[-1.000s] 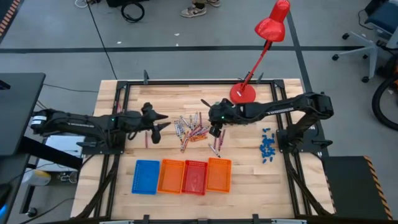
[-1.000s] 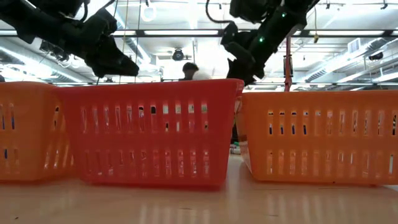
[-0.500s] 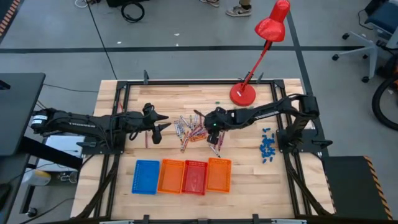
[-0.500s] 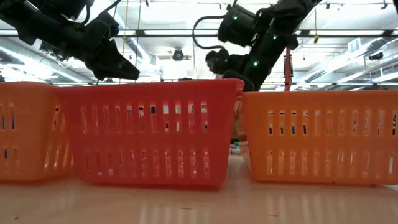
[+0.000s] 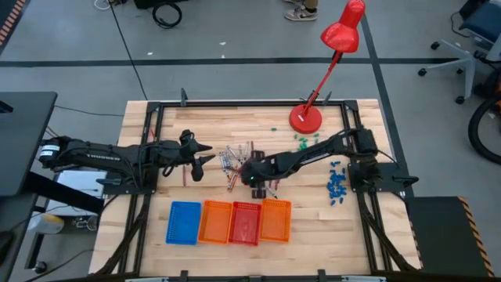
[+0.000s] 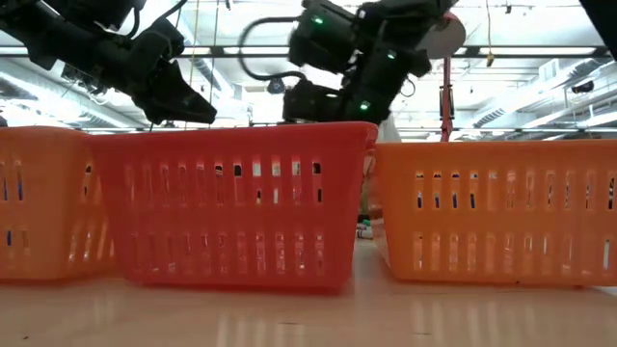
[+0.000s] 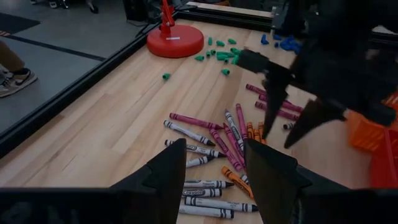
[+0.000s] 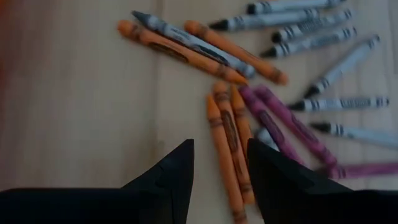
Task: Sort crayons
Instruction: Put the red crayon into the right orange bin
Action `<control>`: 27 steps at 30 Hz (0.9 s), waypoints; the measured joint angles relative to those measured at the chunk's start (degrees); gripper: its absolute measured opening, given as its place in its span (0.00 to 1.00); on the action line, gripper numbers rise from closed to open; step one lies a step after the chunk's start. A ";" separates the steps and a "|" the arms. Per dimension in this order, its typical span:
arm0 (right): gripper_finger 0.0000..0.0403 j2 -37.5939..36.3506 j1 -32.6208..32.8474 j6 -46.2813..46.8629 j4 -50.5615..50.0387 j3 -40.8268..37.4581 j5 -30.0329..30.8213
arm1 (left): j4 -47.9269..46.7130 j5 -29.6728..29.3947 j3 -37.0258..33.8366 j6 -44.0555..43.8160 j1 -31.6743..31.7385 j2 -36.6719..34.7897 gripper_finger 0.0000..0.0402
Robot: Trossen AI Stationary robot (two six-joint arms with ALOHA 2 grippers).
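Over the crayons point(image 5: 239, 162) mid-worktop, right pincer point(image 5: 254, 177) hangs open, holding nothing.
Nearest the front edge sits a row of baskets point(image 5: 229, 221), blue, orange, red, orange; crayons lie loose behind them on the worktop point(image 5: 313, 227); left pincer point(image 5: 205, 153) waits open beside the pile; red lamp point(image 5: 307, 117) stands at the far edge.

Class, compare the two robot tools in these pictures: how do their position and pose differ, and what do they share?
The right tool points down over the crayons; the left tool hovers level beside them. The right arm stretches far across; the left reaches less. Both are open, holding nothing.
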 joint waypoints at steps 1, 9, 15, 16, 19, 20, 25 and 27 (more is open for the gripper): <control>0.38 0.82 0.29 -0.87 -1.18 1.48 0.20 | 0.00 0.00 0.00 0.01 0.00 0.00 0.43; 0.38 4.62 0.16 -2.21 -7.53 5.83 0.00 | -0.38 0.00 -0.02 -0.01 -0.02 0.00 0.43; 0.36 4.31 0.10 -2.21 -8.42 5.83 -0.02 | -0.44 0.00 -0.02 0.02 -0.02 0.00 0.43; 0.36 4.15 0.10 -2.21 -8.20 5.83 0.00 | -0.44 0.00 -0.02 -0.01 -0.02 0.00 0.43; 0.35 4.07 0.04 -1.96 -8.27 5.87 -0.02 | -0.43 0.00 -0.02 0.01 -0.02 0.00 0.43; 0.35 4.09 0.03 -1.71 -8.28 5.87 -0.02 | -0.44 0.00 -0.02 -0.01 -0.02 0.00 0.43; 0.35 3.48 -0.09 -0.05 -9.49 6.38 -0.02 | -0.44 0.00 -0.02 0.02 -0.02 0.00 0.43; 0.35 2.51 -0.41 0.68 -11.59 7.23 -0.19 | -0.45 0.00 -0.02 0.02 -0.02 0.00 0.43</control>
